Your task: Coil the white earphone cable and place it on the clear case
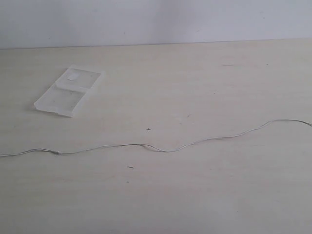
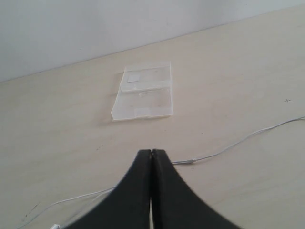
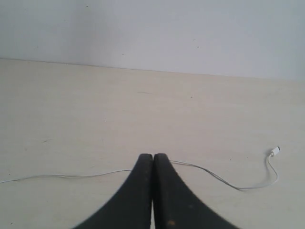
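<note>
In the exterior view, a pale wooden table point(image 1: 219, 195) stood in front of a plain white wall point(image 1: 146, 19). The small, flat clear case point(image 1: 68, 91), made of frosted plastic in two square halves, lay open and flat on the far left part of the table. The very thin, long white earphone cable point(image 1: 161, 148) lay uncoiled in one wavy line across the table, from the left edge of the picture to the right edge. It was nearer to the camera than the case and well apart from it. A small thicker piece, the inline remote point(image 1: 57, 153), sat on the cable near its left end. No gripper was visible in this view.

In the left wrist view, the left gripper point(image 2: 151, 153) had two black fingers pressed together, with nothing visible between them. The cable point(image 2: 238, 142) passed behind the fingertips, and the remote point(image 2: 189, 162) was just beside them. The case point(image 2: 143, 91) lay beyond, apart from the cable.

In the right wrist view, the right gripper point(image 3: 153, 156) was also clenched, and nothing could be seen in it. The cable point(image 3: 62, 175) ran behind its tips and ended in a small white plug point(image 3: 275, 151) after a short curl.
</note>
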Controlling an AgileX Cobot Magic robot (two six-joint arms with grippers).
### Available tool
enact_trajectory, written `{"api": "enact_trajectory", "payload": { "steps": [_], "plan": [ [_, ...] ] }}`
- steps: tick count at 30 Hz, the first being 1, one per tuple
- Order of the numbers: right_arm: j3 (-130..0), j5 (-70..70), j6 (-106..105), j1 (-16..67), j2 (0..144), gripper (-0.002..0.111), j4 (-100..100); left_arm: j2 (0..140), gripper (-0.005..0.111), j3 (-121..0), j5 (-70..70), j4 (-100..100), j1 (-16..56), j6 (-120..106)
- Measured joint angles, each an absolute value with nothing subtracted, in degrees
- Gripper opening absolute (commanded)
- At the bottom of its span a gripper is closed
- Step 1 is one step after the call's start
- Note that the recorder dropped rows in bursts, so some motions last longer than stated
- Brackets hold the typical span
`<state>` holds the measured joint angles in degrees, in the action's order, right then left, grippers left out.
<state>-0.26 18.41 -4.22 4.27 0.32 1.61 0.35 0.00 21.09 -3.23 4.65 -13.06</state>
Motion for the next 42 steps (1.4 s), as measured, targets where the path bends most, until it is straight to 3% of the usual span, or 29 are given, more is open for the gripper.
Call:
{"api": "enact_trajectory", "payload": {
  "steps": [8, 20, 31, 38, 42],
  "plan": [
    [-0.3, 18.4, -4.2, 4.3, 0.3, 0.000, 1.6, 0.4, 0.000, 0.0, 20.4, -3.2, 4.6, -13.1],
    [-0.3, 18.4, -4.2, 4.3, 0.3, 0.000, 1.6, 0.4, 0.000, 0.0, 0.0, -3.5, 4.6, -12.0],
    [-0.3, 18.4, -4.2, 4.3, 0.3, 0.000, 1.6, 0.4, 0.000, 0.0, -4.9, -4.8, 4.6, 16.0],
    [-0.3, 18.4, -4.2, 4.3, 0.3, 0.000, 1.6, 0.3, 0.000, -0.8, -33.9, -8.0, 4.6, 23.3],
    [-0.3, 18.4, -4.2, 4.3, 0.3, 0.000, 1.6, 4.6, 0.000, -8.1, -40.5, -11.5, 4.6, 20.3]
  ]
}}
